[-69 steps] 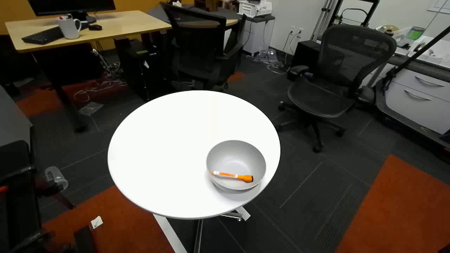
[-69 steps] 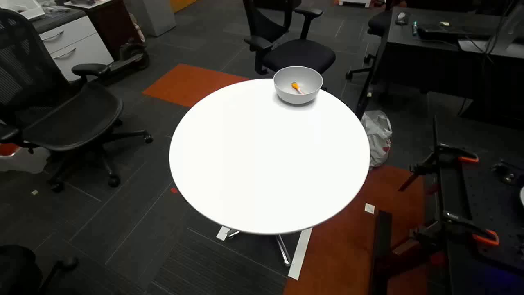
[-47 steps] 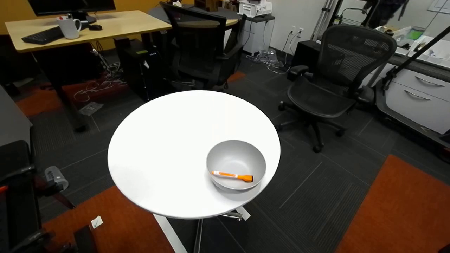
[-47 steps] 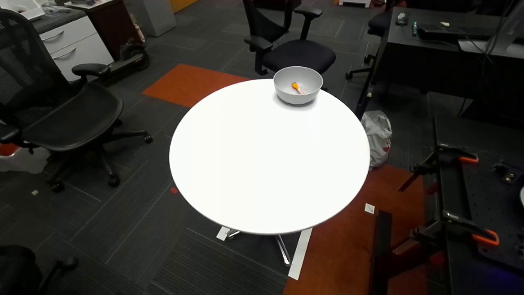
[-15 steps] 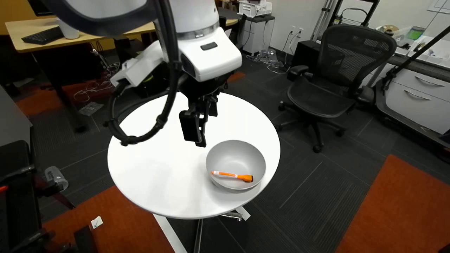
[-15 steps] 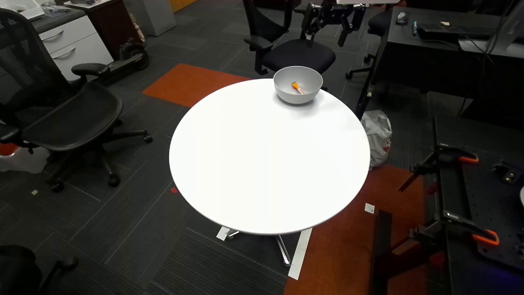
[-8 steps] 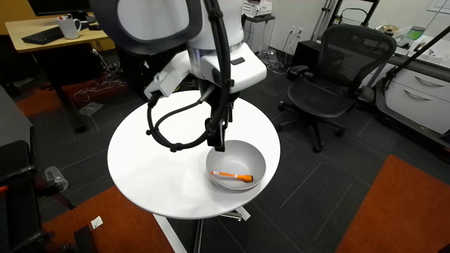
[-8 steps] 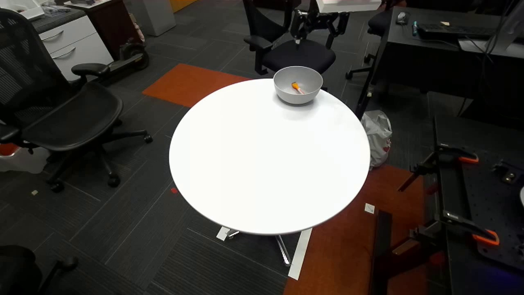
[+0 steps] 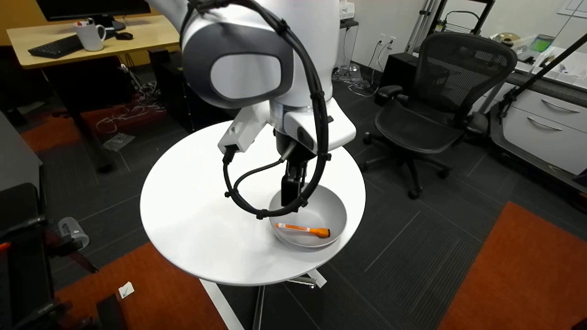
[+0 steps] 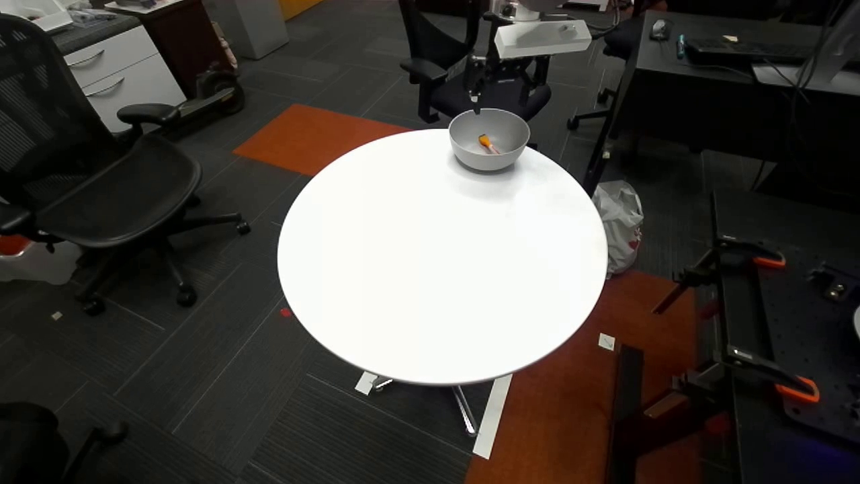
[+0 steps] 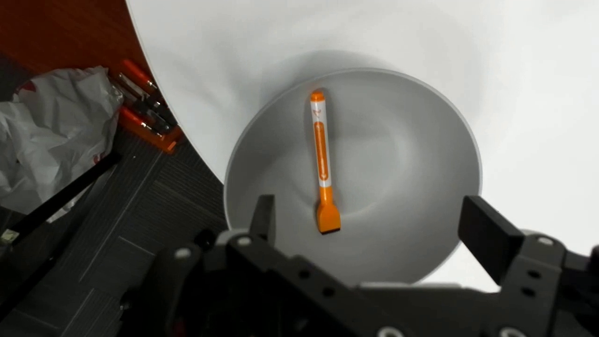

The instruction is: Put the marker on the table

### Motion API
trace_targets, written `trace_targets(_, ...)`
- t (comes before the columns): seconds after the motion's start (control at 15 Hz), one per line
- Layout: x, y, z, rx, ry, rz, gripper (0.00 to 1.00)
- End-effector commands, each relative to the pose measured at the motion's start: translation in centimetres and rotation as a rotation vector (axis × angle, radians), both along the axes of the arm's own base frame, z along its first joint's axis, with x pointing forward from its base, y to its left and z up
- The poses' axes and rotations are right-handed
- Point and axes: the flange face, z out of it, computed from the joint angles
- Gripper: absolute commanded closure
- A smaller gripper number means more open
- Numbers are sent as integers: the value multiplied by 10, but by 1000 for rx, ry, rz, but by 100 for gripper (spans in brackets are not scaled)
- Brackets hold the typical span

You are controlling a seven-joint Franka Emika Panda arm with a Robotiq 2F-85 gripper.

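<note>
Wrist view: my end effector (image 11: 371, 215) spread wide, fingers (image 11: 489, 234) well apart, near grey bowl (image 11: 421, 210); height over rim I cannot tell. Orange-and-white marker (image 11: 321, 150) lies inside bowl, clear of my fingers, tip close to rim, broad cap showing between fingers in this view. Both exterior views: bowl stands close to round edge of white desk (image 10: 437, 269). Crumpled plastic bag (image 11: 61, 131) seen past desk edge in wrist view.
</note>
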Motion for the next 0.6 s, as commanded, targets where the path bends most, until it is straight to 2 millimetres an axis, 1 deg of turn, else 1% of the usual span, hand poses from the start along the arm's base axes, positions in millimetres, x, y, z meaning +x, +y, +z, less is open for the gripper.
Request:
trace_targets(0.0,14,-3,-18,42,40,14,0)
trace_targets(0.2,19,-7,-35,47,77,-5,0)
trace_targets(0.53,25,-11,-57,53,120,-12,0)
